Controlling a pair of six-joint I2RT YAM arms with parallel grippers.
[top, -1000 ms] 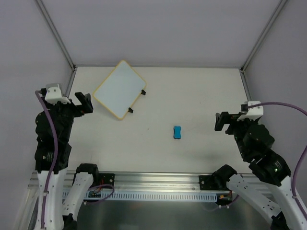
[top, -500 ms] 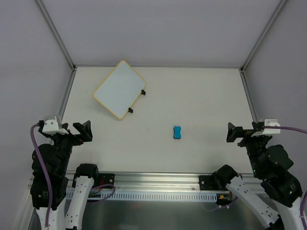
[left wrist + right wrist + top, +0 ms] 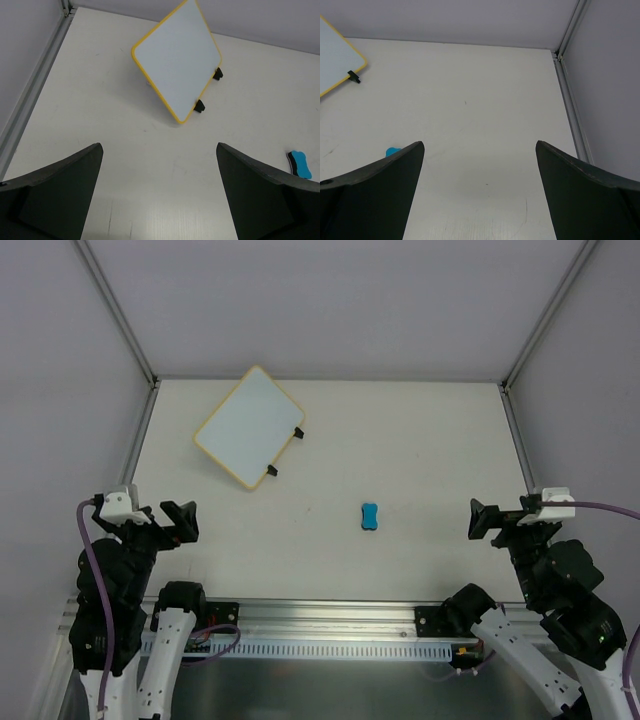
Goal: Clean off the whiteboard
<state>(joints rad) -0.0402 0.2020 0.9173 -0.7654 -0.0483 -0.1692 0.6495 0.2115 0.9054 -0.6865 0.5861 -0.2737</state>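
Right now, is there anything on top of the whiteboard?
Nothing lies on the whiteboard: its white face shows bare, with no drawing. Two black feet sit at its edge. Whatever is under it is covered by the board.

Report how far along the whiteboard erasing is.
Done, by the look of it: the whiteboard shows plain white in the top and left wrist views, no marks visible. In hand: nothing; the left gripper and right gripper are both open and empty by the near edge of the table. The blue eraser lies on the table, apart from the board. Left: no wiping that I can see.
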